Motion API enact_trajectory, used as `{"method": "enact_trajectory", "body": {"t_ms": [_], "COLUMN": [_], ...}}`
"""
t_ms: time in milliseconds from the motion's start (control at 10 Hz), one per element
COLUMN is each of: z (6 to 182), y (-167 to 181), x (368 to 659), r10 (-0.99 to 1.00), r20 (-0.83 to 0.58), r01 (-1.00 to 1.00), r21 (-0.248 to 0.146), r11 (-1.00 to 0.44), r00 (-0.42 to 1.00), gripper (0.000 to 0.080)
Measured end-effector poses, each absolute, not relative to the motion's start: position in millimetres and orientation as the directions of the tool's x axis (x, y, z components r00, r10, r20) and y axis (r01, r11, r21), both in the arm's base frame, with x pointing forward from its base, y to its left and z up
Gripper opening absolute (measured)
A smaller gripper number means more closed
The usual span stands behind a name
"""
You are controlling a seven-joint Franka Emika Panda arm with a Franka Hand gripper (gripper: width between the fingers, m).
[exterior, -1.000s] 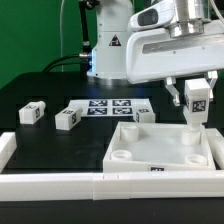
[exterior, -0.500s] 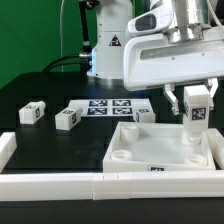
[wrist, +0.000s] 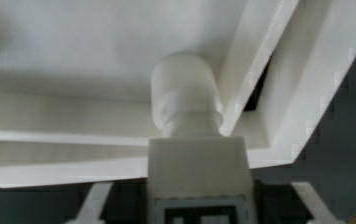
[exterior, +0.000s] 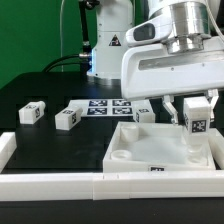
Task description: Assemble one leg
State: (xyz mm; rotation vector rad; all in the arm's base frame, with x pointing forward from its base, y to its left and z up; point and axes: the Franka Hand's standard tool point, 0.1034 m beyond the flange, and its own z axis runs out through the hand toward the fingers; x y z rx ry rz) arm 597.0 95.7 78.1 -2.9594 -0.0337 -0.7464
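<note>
Two-finger gripper (exterior: 193, 107) on the white arm clamps a small white block-like leg (exterior: 197, 122) between its fingers, the black-and-white square tag facing the exterior camera. Leg hangs upright over the large flat white square panel (exterior: 150, 150), at the panel's near corner on the exterior view's right. Wrist view shows the leg's rounded peg end pointing down at the panel's raised rim near that corner; whether peg and panel touch, I cannot tell. Three more tagged white leg blocks lie on the black table (exterior: 60, 140) beyond the panel: one (exterior: 143, 115) just beside its far edge, another (exterior: 68, 118) further toward the exterior view's left, the last (exterior: 33, 113) well apart on that side. Thin flat white marker board (exterior: 108, 106) lies beyond the panel too, behind the nearest loose block.
</note>
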Motion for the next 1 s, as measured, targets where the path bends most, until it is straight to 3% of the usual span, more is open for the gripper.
{"method": "enact_trajectory", "body": {"t_ms": [1000], "z": [72.6], "y": [93.5], "x": [603.0], "r10": [-0.005], "r20": [0.524], "r01": [0.035], "r21": [-0.067], "r11": [-0.997], "r00": [0.851], "gripper": [0.029]}}
